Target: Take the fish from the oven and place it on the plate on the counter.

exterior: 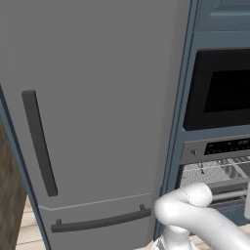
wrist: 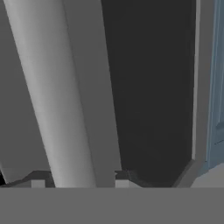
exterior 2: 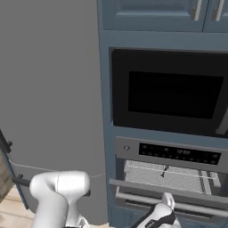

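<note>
The steel-grey oven [exterior 2: 173,153] sits low in the blue-grey cabinet column, and in the left base view the oven [exterior: 215,148] is at the right edge. Its dark door leans out slightly at the top, baring a wire rack [exterior 2: 169,176]. My gripper [exterior 2: 167,201] reaches the door's bar handle [exterior 2: 200,205] from below. In the hand view the pale handle [wrist: 57,87] runs up across the dark door [wrist: 148,87], and my gripper [wrist: 78,183] is open around it, one fingertip [wrist: 37,183] on each side. The fish is hidden. The plate and counter are out of view.
A tall grey fridge [exterior: 97,97] with dark handles stands left of the oven, and its side [exterior 2: 49,89] is close to my arm. A black-windowed appliance [exterior 2: 173,93] sits above the oven, with blue-grey cupboards [exterior 2: 156,13] on top. Wooden floor [exterior: 29,229] lies below.
</note>
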{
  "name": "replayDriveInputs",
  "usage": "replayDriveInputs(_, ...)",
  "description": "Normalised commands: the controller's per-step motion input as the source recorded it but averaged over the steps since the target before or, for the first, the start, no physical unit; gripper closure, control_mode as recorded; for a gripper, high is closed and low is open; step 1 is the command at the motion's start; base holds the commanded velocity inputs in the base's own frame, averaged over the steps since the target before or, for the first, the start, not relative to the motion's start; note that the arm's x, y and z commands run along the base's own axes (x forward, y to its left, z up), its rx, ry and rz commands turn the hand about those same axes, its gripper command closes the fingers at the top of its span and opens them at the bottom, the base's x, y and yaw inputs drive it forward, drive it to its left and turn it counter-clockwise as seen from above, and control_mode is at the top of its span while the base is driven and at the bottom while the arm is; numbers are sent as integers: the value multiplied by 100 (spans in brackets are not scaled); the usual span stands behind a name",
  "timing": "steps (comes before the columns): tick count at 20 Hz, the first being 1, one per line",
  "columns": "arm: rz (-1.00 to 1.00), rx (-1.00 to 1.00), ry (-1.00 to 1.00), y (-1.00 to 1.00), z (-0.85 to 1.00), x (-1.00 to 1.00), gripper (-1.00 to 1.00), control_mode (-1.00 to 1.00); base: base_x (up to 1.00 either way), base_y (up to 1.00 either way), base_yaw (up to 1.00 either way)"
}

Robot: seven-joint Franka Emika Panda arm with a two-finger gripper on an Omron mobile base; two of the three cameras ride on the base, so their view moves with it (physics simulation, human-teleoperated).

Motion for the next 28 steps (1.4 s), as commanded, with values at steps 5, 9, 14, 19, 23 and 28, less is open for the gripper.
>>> replayDriveInputs(5, 0, -8, 11, -6, -79, -42, 100, -100, 0, 0, 0)
replayDriveInputs(9, 0, -1, 11, -22, -94, -47, 100, -100, 0, 0, 0)
replayDriveInputs(14, 0, -2, 14, -20, -84, -43, 100, -100, 0, 0, 0)
replayDriveInputs(19, 0, -2, 8, -15, -78, -60, 100, -100, 0, 0, 0)
replayDriveInputs(23, 0, 0, 0, -8, -32, -60, 100, -100, 0, 0, 0)
replayDriveInputs(28, -2, -1, 2, 3, 15, -18, -100, -100, 0, 0, 0)
